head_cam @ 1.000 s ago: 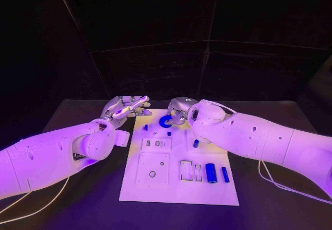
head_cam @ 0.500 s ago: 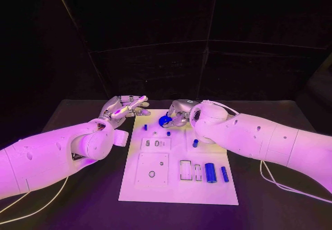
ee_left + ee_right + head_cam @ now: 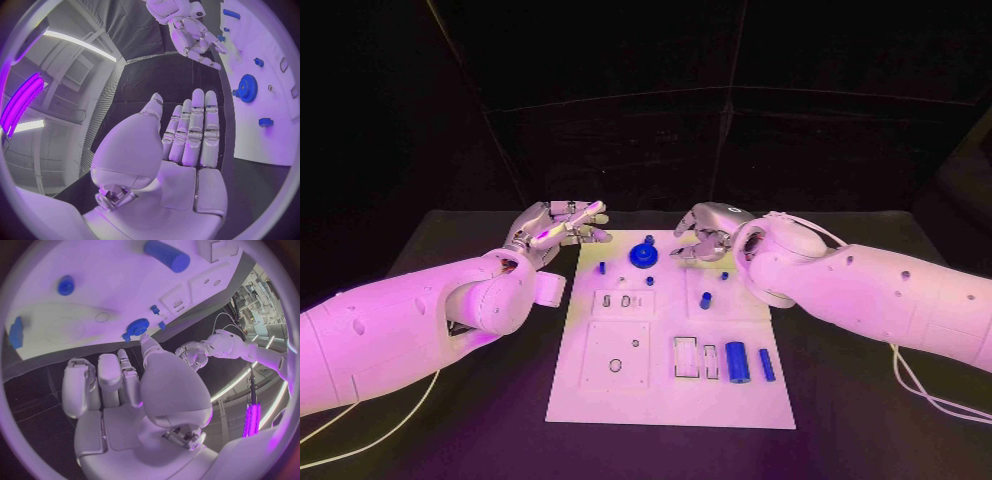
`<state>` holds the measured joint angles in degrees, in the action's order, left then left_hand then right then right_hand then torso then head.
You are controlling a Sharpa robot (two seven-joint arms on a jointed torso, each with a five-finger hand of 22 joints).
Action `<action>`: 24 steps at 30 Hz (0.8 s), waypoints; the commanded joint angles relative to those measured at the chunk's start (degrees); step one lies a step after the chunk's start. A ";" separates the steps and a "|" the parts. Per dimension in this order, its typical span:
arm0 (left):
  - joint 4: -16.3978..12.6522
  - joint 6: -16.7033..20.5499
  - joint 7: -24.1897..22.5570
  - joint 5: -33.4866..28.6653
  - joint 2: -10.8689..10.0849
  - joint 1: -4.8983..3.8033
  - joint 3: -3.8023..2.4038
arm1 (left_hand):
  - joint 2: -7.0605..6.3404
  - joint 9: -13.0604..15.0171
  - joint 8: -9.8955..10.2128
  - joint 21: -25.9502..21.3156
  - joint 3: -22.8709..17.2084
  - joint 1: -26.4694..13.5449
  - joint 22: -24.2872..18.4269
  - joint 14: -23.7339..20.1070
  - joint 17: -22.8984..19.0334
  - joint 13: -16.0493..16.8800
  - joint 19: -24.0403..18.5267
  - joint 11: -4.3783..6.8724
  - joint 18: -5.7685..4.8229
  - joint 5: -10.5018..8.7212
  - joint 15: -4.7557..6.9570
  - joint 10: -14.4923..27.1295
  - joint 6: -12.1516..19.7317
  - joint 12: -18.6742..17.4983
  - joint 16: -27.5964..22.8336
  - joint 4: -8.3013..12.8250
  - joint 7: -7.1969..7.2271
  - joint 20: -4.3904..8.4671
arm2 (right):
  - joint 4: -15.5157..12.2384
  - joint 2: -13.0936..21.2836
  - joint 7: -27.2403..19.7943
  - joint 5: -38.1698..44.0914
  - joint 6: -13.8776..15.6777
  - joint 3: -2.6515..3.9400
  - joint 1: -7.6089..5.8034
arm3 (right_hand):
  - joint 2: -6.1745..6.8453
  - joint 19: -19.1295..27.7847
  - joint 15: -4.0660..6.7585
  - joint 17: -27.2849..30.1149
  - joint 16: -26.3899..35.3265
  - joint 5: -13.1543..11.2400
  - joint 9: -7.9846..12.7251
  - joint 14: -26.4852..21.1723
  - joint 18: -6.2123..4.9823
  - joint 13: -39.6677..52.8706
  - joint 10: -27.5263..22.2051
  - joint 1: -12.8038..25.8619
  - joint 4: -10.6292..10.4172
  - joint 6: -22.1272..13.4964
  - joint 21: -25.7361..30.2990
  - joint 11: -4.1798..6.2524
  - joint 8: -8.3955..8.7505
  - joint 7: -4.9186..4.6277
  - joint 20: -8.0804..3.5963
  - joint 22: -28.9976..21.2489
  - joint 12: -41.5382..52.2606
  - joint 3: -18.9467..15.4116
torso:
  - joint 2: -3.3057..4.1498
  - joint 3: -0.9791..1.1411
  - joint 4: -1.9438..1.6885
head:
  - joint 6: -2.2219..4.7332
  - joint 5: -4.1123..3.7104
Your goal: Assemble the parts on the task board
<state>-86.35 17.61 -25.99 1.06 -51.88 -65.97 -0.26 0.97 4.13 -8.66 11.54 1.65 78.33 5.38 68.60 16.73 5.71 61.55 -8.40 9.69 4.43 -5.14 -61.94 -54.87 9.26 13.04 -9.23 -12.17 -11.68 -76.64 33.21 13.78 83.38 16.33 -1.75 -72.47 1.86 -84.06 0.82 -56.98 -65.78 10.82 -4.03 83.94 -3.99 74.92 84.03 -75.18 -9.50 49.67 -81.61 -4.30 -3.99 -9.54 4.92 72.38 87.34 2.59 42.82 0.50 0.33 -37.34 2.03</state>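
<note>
The white task board [image 3: 668, 400] lies in the middle of the black table. A blue gear [image 3: 643, 255] sits on its far end, free of both hands; it also shows in the left wrist view [image 3: 247, 88] and the right wrist view [image 3: 137, 329]. My right hand [image 3: 708, 232] hovers just right of the gear with fingers apart and nothing in them. My left hand [image 3: 560, 228] is raised beyond the board's far left corner, fingers straight, holding nothing. Two blue cylinders [image 3: 737, 362] lie near the board's right edge.
Small blue pegs [image 3: 707, 299] stand on the far half of the board, one beside the gear [image 3: 602, 267]. Rectangular recesses [image 3: 688, 356] and a square plate [image 3: 620, 350] take up the near half. Bare black table [image 3: 459, 420] surrounds the board.
My right hand has let go of the blue gear and drawn away to the right. The gear now rests uncovered on the board. My left hand has hardly moved.
</note>
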 commanded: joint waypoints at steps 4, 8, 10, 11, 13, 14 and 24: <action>-0.01 -0.42 -0.31 0.22 0.01 -0.11 -0.06 | -0.03 -0.09 0.08 -0.20 -0.03 0.51 -0.09 0.04 0.06 0.02 0.26 -0.27 0.76 -0.18 -0.16 0.30 0.14 -0.18 -0.18 0.47 -0.13 0.04 | -5.26 8.17 -10.48 -13.39 4.00 0.01 -0.55 | -0.42 -0.44 -0.07 0.20 -0.18 1.25 -0.16 1.22 0.44 9.02 -0.52 -3.57 2.43 1.88 0.25 -0.05 -0.65 0.18 0.08 -0.68 -0.69 0.64 | -0.48 0.36 1.14 | 0.40 0.13; 0.38 -0.51 -0.27 0.21 0.43 -0.10 -0.05 | 0.00 -0.10 0.11 -0.23 -0.03 0.54 -0.11 0.01 0.11 0.00 0.26 -0.30 0.75 -0.18 -0.18 0.37 0.21 -0.25 -0.21 0.53 -0.17 0.03 | -5.86 11.78 -13.07 -18.16 3.16 0.00 -0.69 | -0.29 -0.29 -0.01 0.25 -0.19 2.57 -0.12 1.20 0.40 8.43 -1.18 -5.14 3.75 2.34 0.41 0.01 -0.74 0.23 0.02 -0.95 -1.10 0.89 | -0.85 0.55 1.68 | 0.45 -0.16; 0.52 -0.62 -0.23 0.21 0.71 -0.09 -0.05 | 0.00 -0.10 0.11 -0.23 -0.03 0.54 -0.11 0.01 0.11 0.00 0.26 -0.30 0.75 -0.18 -0.18 0.37 0.21 -0.25 -0.21 0.53 -0.17 0.03 | -5.71 13.62 -14.15 -19.86 2.82 -0.01 -0.74 | -0.11 -0.22 0.01 0.29 -0.19 3.51 -0.08 1.19 0.37 7.75 -1.91 -5.83 4.42 2.46 0.50 0.03 -0.74 0.22 -0.01 -1.11 -1.54 0.99 | -0.93 0.61 1.85 | 0.74 -0.56; 0.56 -0.67 -0.22 0.21 0.83 -0.09 -0.05 | 0.00 -0.10 0.11 -0.23 -0.03 0.54 -0.11 0.01 0.11 0.00 0.26 -0.30 0.75 -0.18 -0.18 0.37 0.21 -0.25 -0.21 0.53 -0.17 0.03 | -5.56 14.32 -14.49 -20.40 2.69 -0.01 -0.76 | 0.00 -0.20 0.01 0.29 -0.20 3.99 -0.05 1.18 0.36 7.44 -2.24 -6.07 4.68 2.47 0.52 0.03 -0.71 0.22 -0.02 -1.13 -1.74 1.00 | -0.94 0.63 1.88 | 0.76 -0.73; 0.68 -0.80 -0.19 0.21 1.21 -0.08 -0.05 | 0.00 -0.10 0.11 -0.23 -0.03 0.54 -0.11 0.01 0.11 0.00 0.26 -0.30 0.75 -0.18 -0.18 0.37 0.21 -0.25 -0.21 0.53 -0.17 0.03 | -4.80 15.73 -15.14 -21.42 2.35 -0.03 -0.78 | 0.36 -0.11 0.01 0.33 -0.19 4.70 0.02 1.17 0.33 6.44 -3.31 -6.52 5.25 2.33 0.64 0.02 -0.59 0.19 -0.02 -1.33 -2.40 0.98 | -0.96 0.75 1.99 | 0.70 -1.25; 0.79 -0.87 -0.18 0.21 1.40 -0.08 -0.04 | 0.00 -0.10 0.11 -0.23 -0.03 0.54 -0.11 0.01 0.11 0.00 0.26 -0.30 0.75 -0.18 -0.18 0.37 0.21 -0.25 -0.21 0.53 -0.17 0.03 | -4.27 16.11 -15.34 -21.72 2.20 -0.03 -0.78 | 0.50 -0.09 0.01 0.35 -0.18 4.81 0.05 1.16 0.32 6.04 -3.74 -6.69 5.46 2.22 0.67 0.01 -0.52 0.18 -0.01 -1.39 -2.67 0.97 | -0.99 0.80 2.01 | 0.62 -1.40; 1.34 -1.15 -0.06 0.21 2.34 -0.04 -0.03 | 0.01 -0.10 0.11 -0.24 -0.03 0.57 -0.12 0.00 0.14 0.00 0.27 -0.30 0.75 -0.17 -0.18 0.37 0.21 -0.26 -0.22 0.57 -0.16 0.03 | 1.56 14.58 -15.73 -20.01 0.47 -0.09 -0.57 | 1.05 -0.02 -0.09 0.45 -0.20 3.57 0.26 1.13 0.32 4.49 -5.33 -7.85 6.92 0.35 0.72 -0.08 0.22 0.10 0.08 -1.41 -3.75 0.92 | -0.83 0.68 1.76 | 0.52 -2.11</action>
<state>-85.00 17.30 -25.83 1.06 -49.63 -65.95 -0.24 0.97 4.08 -8.66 11.54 1.65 78.33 5.33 68.60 16.78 5.70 61.55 -8.61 9.68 4.43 -5.14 -61.73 -54.87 9.26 13.04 -8.92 -12.17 -11.68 -75.36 48.04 -0.31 63.71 18.03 -1.85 -72.98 2.76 -84.06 0.82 -56.62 -65.77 14.52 -3.82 83.94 -3.99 74.92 79.10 -82.45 -2.86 50.31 -81.10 -4.30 -4.15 -9.41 4.92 71.02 83.86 3.54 41.96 1.28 2.24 -36.66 0.03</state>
